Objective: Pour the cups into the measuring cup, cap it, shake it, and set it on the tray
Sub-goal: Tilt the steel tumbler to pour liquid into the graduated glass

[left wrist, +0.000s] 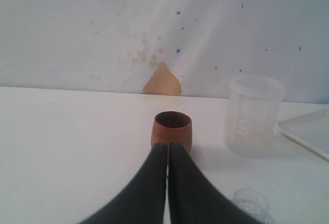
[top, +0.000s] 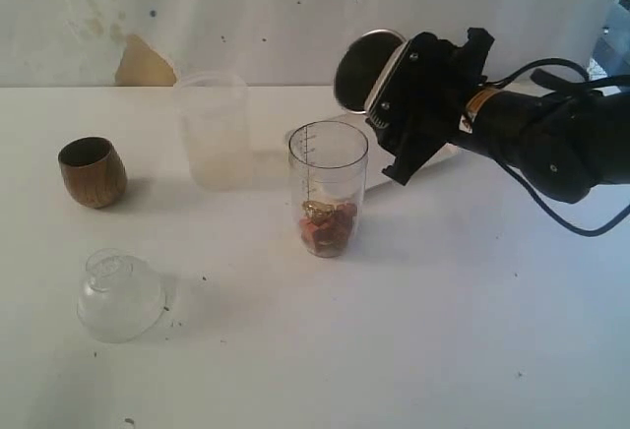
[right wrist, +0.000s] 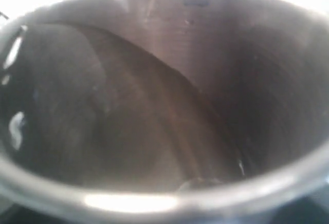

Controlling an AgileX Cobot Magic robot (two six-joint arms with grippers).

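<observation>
Behind the right gripper (top: 399,80), the white tray (left wrist: 308,131) is almost wholly hidden in the exterior view, and the left wrist view cuts it off at the frame edge. Across the whole right wrist view spreads the blurred inside of the steel tumbler (right wrist: 154,106), so the fingers cannot be seen there. The right arm reaches in from the right, raised off the table with its wrist canted. It clasps the tumbler aloft and tilted well off upright, above and just right of the measuring cup (top: 328,188). That cup stands upright mid-table with reddish and gold pieces at its bottom. The left gripper (left wrist: 167,149) is pinched closed on nothing, fingers touching, high over the table. Its tips are well short of and above the upright wooden cup (left wrist: 172,129).
</observation>
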